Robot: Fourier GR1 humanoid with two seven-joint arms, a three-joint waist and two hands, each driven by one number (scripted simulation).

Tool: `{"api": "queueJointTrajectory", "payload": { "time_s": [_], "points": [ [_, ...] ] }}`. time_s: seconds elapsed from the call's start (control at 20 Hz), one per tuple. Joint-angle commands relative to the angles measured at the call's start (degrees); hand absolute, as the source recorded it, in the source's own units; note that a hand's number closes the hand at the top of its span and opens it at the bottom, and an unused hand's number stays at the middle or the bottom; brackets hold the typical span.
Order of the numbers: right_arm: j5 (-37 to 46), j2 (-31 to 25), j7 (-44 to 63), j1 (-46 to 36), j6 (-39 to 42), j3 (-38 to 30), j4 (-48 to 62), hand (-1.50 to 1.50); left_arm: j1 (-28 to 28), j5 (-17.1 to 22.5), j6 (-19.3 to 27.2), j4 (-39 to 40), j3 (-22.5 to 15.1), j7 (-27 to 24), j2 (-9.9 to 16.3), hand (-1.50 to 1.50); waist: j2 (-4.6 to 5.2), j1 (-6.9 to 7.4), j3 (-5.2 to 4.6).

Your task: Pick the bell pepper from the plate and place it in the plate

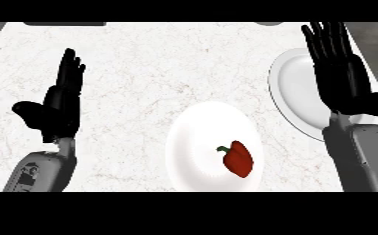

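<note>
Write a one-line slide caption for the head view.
Red bell pepper on near plate; second plate under open right hand; left hand open.

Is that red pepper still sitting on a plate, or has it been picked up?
On a plate. The bell pepper lies on the near plate; neither robot hand touches it.

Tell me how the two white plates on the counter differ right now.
The near plate holds a red bell pepper; the far plate shows nothing on the part in view. The near plate lies mostly in view near the centre; the far plate sits at the right, partly hidden behind the right hand. The near plate lies closer to the robot than the far plate. Both are white and round.
</note>
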Motion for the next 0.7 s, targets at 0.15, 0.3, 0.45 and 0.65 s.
{"api": "queueJointTrajectory", "payload": {
  "time_s": [0.15,0.3,0.45,0.65],
  "points": [
    [2.33,-4.91,5.86,-11.35,10.89,8.07,0.50,1.50,5.75,4.08,-6.68,6.07,-3.76,5.47,-1.54,0.00,-1.11,3.16,1.32],
    [19.73,-20.21,4.17,-15.12,13.10,11.05,-2.88,1.50,7.48,4.54,-7.59,7.91,-6.00,6.91,-3.18,0.00,-1.95,1.30,-0.59],
    [21.11,-8.00,-1.04,-12.26,3.55,10.59,8.74,-1.50,10.39,6.97,-12.16,9.14,-7.63,5.95,-4.59,0.00,-1.18,2.10,1.48],
    [15.26,-7.19,-11.30,-9.54,11.10,6.56,13.64,-1.50,12.29,8.13,-13.50,4.52,-6.27,10.28,-2.53,0.00,-1.56,1.51,1.55]
  ]
}}
